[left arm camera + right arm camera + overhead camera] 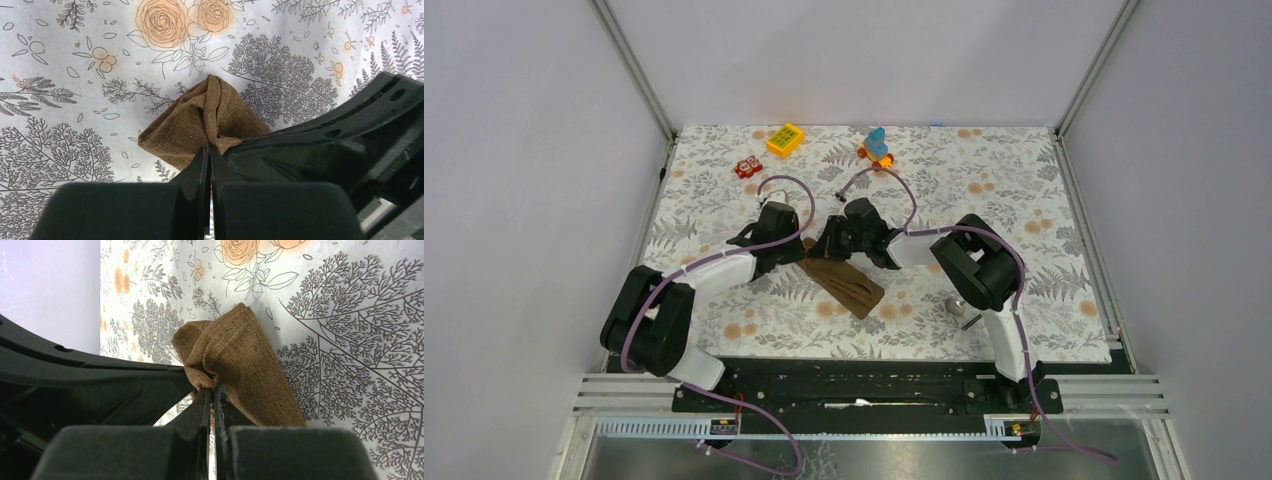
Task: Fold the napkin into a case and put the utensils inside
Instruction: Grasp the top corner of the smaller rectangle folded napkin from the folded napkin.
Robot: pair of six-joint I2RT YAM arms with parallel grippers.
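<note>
The left gripper (209,152) and right gripper (212,395) each pinch the far end of the folded napkin (852,286). What seems a spoon (955,305) lies to its right.

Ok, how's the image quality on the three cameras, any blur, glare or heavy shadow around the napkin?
Top external: evenly lit, no glare, only soft shadows; the napkin is small but sharp. Left wrist: cloth weave crisp, the left gripper a blurred black mass. Right wrist: same, the right gripper out of focus, cloth sharp.
</note>
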